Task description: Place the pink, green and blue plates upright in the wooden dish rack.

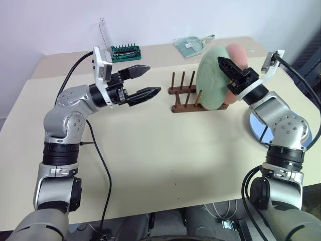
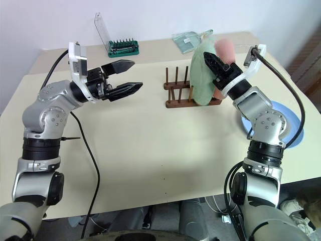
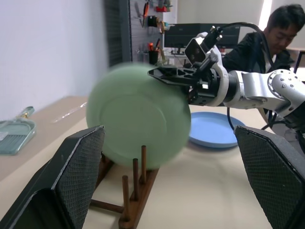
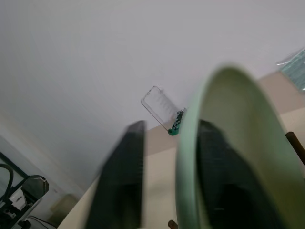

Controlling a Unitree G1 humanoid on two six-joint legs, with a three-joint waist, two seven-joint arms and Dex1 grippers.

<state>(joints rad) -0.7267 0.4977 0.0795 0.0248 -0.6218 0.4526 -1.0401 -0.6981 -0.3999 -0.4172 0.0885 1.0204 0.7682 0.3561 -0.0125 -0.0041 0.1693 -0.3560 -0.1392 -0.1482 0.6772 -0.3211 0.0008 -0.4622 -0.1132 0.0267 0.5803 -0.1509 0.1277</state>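
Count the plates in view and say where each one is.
3. The green plate stands in the wooden dish rack, the pink plate stands behind it, and the blue plate lies flat on the table.

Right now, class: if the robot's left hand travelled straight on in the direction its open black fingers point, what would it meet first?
Most likely the pale mint green round plate standing in the dark wooden peg rack. The left hand points across the table at it, with bare table between; exact height is hard to judge.

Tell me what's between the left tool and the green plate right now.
In the left eye view, the left tool faces the green plate with the wooden dish rack's free pegs between them, plus a bare stretch of table.
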